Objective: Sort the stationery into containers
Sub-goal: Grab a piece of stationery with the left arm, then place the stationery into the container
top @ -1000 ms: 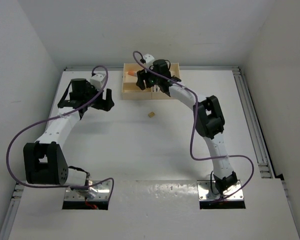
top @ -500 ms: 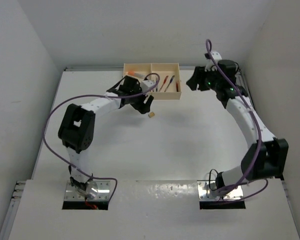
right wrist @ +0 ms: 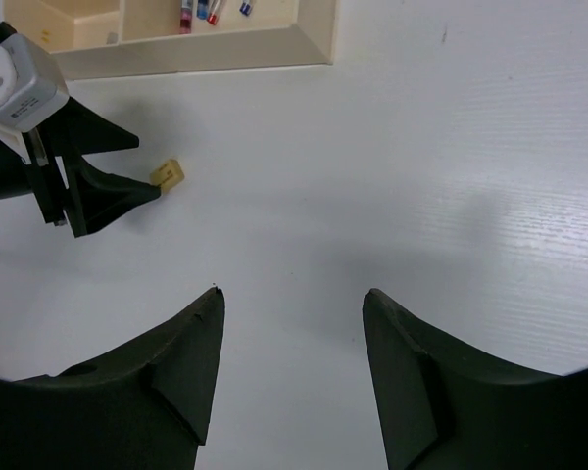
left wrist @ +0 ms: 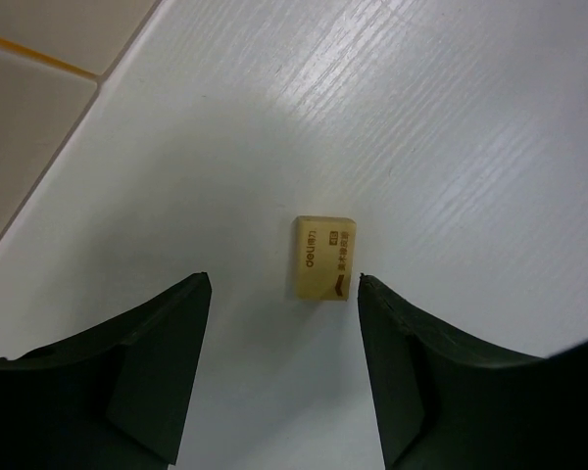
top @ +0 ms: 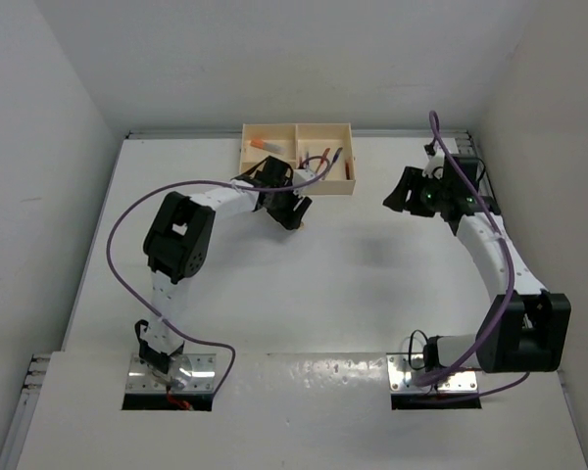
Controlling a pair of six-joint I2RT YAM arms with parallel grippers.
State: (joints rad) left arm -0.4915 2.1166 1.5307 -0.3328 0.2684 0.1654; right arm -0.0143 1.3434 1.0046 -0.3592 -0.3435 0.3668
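**Cream tray waits on one loose tan block**

White desk [top: 274,294] first, with the three-part cream tray [top: 314,125] at its far edge. The right hand [right wrist: 292,294] hangs over bare desk well to the right of the tray, released and holding nothing. The left hand [left wrist: 282,284] reaches down just in front of the tray, its jaws apart and straddling the tan block [left wrist: 324,258]. Red and blue pens [top: 323,162] lie in the large right compartment, and the orange marker [top: 260,145] sits in the far-left small one. The block lies flat on the desk, the only loose piece in view. It sits off-centre between the fingers, its corner just beside the one on the right of the wrist view, and is not yet gripped. A clean pick probably calls for centring the hand over the block, dropping the fingers low against the desk, then closing across its short sides before lifting.
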